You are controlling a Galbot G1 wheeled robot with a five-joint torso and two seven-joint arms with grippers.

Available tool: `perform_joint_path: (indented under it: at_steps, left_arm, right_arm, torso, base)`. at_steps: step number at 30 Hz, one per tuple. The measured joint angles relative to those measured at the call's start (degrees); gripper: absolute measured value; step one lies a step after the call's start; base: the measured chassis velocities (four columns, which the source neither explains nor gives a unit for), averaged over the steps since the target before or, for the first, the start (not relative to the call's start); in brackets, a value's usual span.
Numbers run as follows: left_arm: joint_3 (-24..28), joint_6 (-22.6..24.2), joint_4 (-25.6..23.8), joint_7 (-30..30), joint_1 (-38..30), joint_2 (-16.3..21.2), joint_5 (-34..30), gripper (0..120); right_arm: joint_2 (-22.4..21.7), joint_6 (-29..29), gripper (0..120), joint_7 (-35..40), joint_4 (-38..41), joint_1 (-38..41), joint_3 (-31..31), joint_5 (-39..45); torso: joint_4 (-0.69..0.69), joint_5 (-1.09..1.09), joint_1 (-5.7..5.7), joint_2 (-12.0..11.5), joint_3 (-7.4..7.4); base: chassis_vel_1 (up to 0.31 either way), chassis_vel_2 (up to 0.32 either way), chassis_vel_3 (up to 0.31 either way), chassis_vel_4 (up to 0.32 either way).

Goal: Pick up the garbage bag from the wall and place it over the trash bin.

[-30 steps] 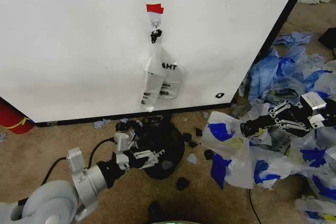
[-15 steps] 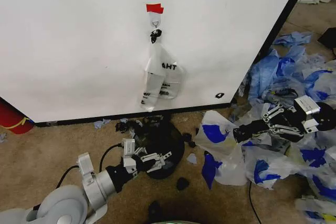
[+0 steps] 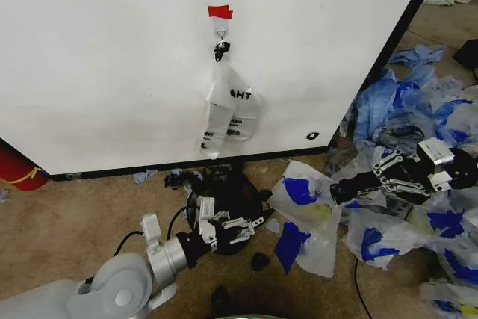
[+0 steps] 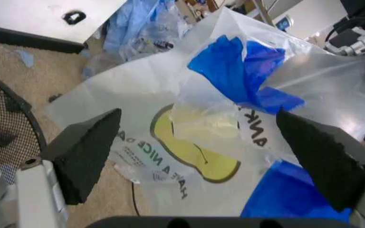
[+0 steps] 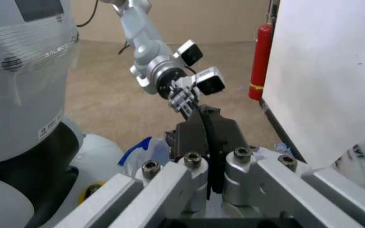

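The garbage bag (image 3: pixel 310 203), translucent white with blue patches, hangs low over the carpet with my right gripper (image 3: pixel 337 188) shut on its upper edge. In the left wrist view its yellow smiley face (image 4: pixel 195 156) and black lettering face the camera. My left gripper (image 3: pixel 252 228) is open just left of the bag, above the near side of the trash bin (image 3: pixel 224 198), a small round black bin standing at the foot of the wall (image 3: pixel 112 57). The left wrist view has the open fingers (image 4: pixel 84 152) on either side of the bag, apart from it. The right wrist view shows my right gripper (image 5: pixel 205 128) with its jaws closed.
A narrower white bag (image 3: pixel 228 110) with black lettering hangs from the hook under red tape (image 3: pixel 219 11). Several blue and white bags (image 3: pixel 418 102) are heaped on the carpet to the right. A red cylinder (image 3: pixel 15 166) stands at the far left. Dark scraps (image 3: pixel 259 261) lie around the bin.
My right gripper has carried the garbage bag leftward toward the bin. My left arm has reached farther right, and its open gripper is now close to the bag.
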Motion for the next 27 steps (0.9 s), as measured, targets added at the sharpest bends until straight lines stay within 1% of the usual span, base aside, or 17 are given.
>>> perform_joint_path:
  at_steps: [6, 10, 14, 18, 21, 22, 27]
  left_arm:
    - [4.6, 0.7, 0.1, -0.1, -3.7, 0.5, -0.4, 97]
    - [6.0, 0.9, -0.1, -0.3, -5.0, 1.1, -0.7, 97]
    - [6.1, 1.3, -0.6, -0.3, -5.2, 2.1, -1.0, 97]
    - [4.3, 1.9, -0.8, -0.3, -3.8, 3.2, -1.6, 97]
    - [1.4, 2.1, -0.8, -0.3, -1.3, 3.9, -2.0, 97]
    - [1.4, 2.1, -0.8, -0.3, -1.3, 3.9, -2.0, 97]
    - [-2.3, 2.2, -1.0, -1.5, 0.8, 3.7, -2.9, 97]
  right_arm:
    - [0.6, 0.4, 0, 0.0, 0.4, -0.5, 0.0, -0.9]
    - [1.3, 0.4, 0, 0.1, 0.4, -0.8, 0.0, -1.7]
    - [1.8, 0.5, 0, 0.1, 0.4, -1.4, -0.1, -2.5]
    - [2.0, 0.7, 0, 0.3, 0.7, -2.0, 0.0, -2.8]
    - [2.0, 0.9, 0, 0.3, 0.7, -2.3, 0.0, -3.1]
    - [2.0, 0.9, 0, 0.3, 0.7, -2.3, 0.0, -3.1]
    - [2.2, 1.1, 0, 0.5, 0.6, -2.8, 0.1, -3.5]
  torso:
    - [0.01, -0.01, 0.00, 0.0, 0.00]
    - [0.00, -0.01, 0.00, 0.0, 0.00]
    - [0.01, 0.00, 0.00, 0.0, 0.00]
    - [0.01, -0.01, 0.00, 0.0, 0.00]
    - [0.01, -0.02, 0.00, 0.0, 0.00]
    - [0.01, -0.02, 0.00, 0.0, 0.00]
    - [0.01, -0.02, 0.00, 0.0, 0.00]
  base:
    - [0.000, 0.000, 0.000, 0.000]
    - [0.000, 0.000, 0.000, 0.000]
    - [0.000, 0.000, 0.000, 0.000]
    - [0.000, 0.000, 0.000, 0.000]
    - [0.000, 0.000, 0.000, 0.000]
    - [0.000, 0.000, 0.000, 0.000]
    - [0.000, 0.000, 0.000, 0.000]
